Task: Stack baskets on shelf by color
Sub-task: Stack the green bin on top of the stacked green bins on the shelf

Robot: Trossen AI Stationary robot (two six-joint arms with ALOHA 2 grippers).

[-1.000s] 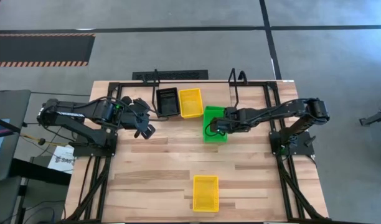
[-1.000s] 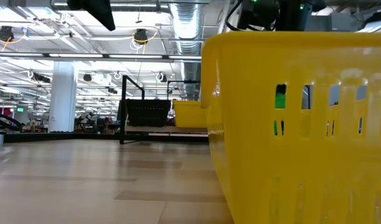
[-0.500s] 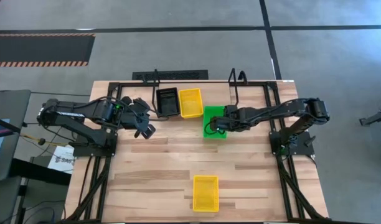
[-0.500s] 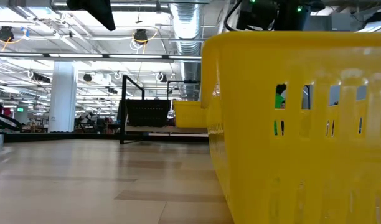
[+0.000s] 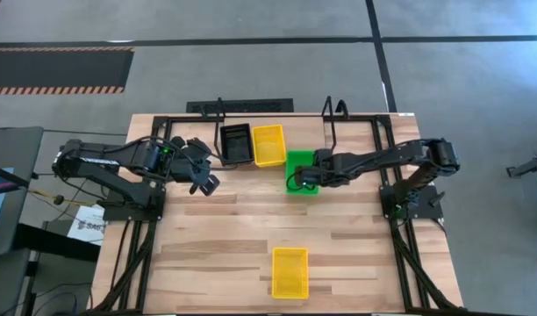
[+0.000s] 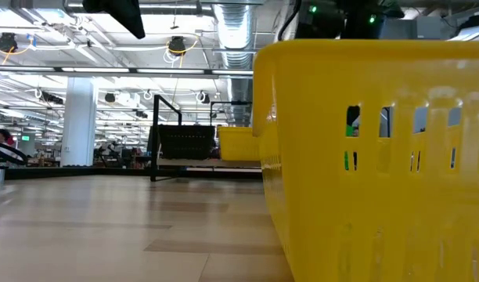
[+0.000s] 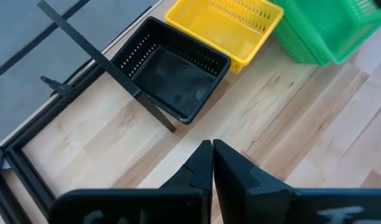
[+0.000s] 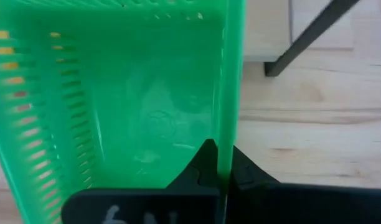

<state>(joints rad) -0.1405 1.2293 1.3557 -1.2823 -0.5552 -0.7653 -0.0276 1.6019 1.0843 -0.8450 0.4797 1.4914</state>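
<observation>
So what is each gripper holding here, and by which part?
Right gripper: green basket, pinched at its side wall rim. Left gripper: shut, holding nothing.

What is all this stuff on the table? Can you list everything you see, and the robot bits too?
green basket: one, bright green, right of the yellow one at the shelf, its rim pinched by the right gripper.
yellow basket on the shelf: one, yellow, beside the black one.
black basket: one, black, left of that yellow one.
yellow basket near the front: one, yellow, alone at the table's front edge.
shelf: one, light wood with black rods, at the table's back.
table: one, light wood.
left gripper: black, shut, empty, hovering left of the black basket.
right gripper: black, shut on the green basket's rim.
</observation>
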